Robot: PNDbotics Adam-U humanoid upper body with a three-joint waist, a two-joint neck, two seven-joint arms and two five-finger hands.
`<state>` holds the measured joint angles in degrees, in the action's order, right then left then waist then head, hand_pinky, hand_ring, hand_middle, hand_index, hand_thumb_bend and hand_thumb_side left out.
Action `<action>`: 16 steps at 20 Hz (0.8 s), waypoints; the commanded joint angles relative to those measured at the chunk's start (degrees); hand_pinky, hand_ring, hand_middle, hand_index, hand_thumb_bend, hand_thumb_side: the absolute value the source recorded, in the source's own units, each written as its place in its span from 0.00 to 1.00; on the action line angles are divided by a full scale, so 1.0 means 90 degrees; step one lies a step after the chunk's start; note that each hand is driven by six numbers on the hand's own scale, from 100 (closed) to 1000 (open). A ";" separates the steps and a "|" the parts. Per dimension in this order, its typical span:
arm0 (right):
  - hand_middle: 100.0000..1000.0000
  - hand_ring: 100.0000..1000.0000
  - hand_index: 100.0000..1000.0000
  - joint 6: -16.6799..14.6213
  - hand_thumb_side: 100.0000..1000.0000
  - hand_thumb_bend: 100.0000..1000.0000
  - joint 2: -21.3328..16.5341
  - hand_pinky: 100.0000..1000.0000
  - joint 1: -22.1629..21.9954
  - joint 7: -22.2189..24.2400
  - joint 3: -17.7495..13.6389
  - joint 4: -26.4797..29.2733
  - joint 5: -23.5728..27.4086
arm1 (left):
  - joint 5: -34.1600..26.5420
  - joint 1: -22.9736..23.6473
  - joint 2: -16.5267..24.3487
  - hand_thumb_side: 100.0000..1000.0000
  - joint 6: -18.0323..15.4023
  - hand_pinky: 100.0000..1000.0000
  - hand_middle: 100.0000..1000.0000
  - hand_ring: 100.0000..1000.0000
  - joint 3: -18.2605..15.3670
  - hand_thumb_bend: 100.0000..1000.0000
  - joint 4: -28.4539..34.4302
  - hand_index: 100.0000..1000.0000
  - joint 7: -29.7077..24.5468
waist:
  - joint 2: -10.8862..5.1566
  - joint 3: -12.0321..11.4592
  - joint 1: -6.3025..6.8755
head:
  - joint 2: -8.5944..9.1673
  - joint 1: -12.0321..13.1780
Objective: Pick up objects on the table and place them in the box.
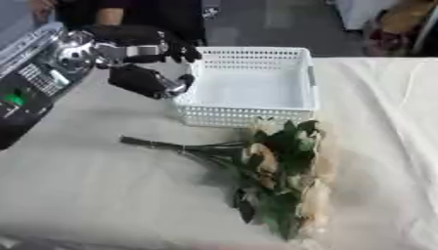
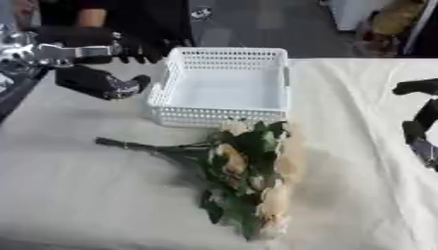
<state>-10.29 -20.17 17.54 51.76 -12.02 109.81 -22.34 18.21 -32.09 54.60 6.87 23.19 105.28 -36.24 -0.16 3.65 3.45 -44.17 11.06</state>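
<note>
A pale cloth covers the worktop [image 1: 85, 185], with dark floor behind it. The white basket [image 1: 248, 85] sits at the far side. The flowers [image 2: 239, 171] lie just in front of the basket. The left hand [image 1: 145, 80] hovers beside the basket, fingers curled, holding nothing. The right hand [image 2: 421, 117] shows well off to the basket's right; its fingers can't be told.

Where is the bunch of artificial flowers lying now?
The bunch of cream artificial flowers lies on the table, just in front of the white plastic basket, stems pointing left.
</note>
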 commanded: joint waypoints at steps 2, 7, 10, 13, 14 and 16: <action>0.83 0.48 0.93 -0.0029 0.32 0.00 -0.0106 0.48 0.0100 0.0023 0.0019 0.0054 0.0023 | -0.0156 -0.0297 -0.0167 0.89 -0.0020 0.77 0.88 0.84 0.0392 0.55 -0.0184 1.00 -0.0363 | -0.0054 0.0007 -0.0023 | 0.0006 0.0030; 0.83 0.48 0.93 -0.0025 0.32 0.00 -0.0094 0.48 0.0122 0.0023 0.0019 0.0054 0.0030 | -0.0209 -0.0378 -0.0429 0.92 -0.0032 0.76 0.84 0.83 0.0673 0.54 -0.0386 1.00 -0.0523 | -0.0043 0.0016 -0.0030 | 0.0006 0.0028; 0.83 0.48 0.93 -0.0026 0.32 0.00 -0.0094 0.48 0.0128 0.0023 0.0028 0.0054 0.0033 | -0.0162 -0.0367 -0.0511 0.93 -0.0043 0.77 0.82 0.83 0.0752 0.55 -0.0491 1.00 -0.0554 | -0.0043 0.0018 -0.0030 | 0.0006 0.0023; 0.83 0.48 0.93 -0.0024 0.32 0.00 -0.0094 0.48 0.0135 0.0023 0.0030 0.0057 0.0036 | -0.0107 -0.0366 -0.0572 0.95 -0.0066 0.77 0.83 0.84 0.0805 0.56 -0.0599 1.00 -0.0602 | -0.0042 0.0021 -0.0032 | 0.0006 0.0020; 0.83 0.48 0.93 -0.0023 0.32 0.00 -0.0094 0.48 0.0137 0.0023 0.0031 0.0058 0.0037 | -0.0095 -0.0372 -0.0597 0.94 -0.0078 0.77 0.82 0.83 0.0826 0.55 -0.0647 1.00 -0.0631 | -0.0041 0.0022 -0.0034 | 0.0006 0.0020; 0.83 0.48 0.93 -0.0024 0.29 0.00 -0.0094 0.48 0.0138 0.0023 0.0038 0.0057 0.0041 | -0.0068 -0.0394 -0.0632 0.95 -0.0117 0.78 0.84 0.83 0.0874 0.61 -0.0719 1.00 -0.0707 | -0.0040 0.0027 -0.0033 | 0.0006 0.0022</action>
<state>-10.31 -20.16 18.00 51.76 -11.74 109.77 -22.29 17.26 -34.44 48.20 5.99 31.29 98.88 -42.16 -0.11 3.81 3.40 -44.17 11.06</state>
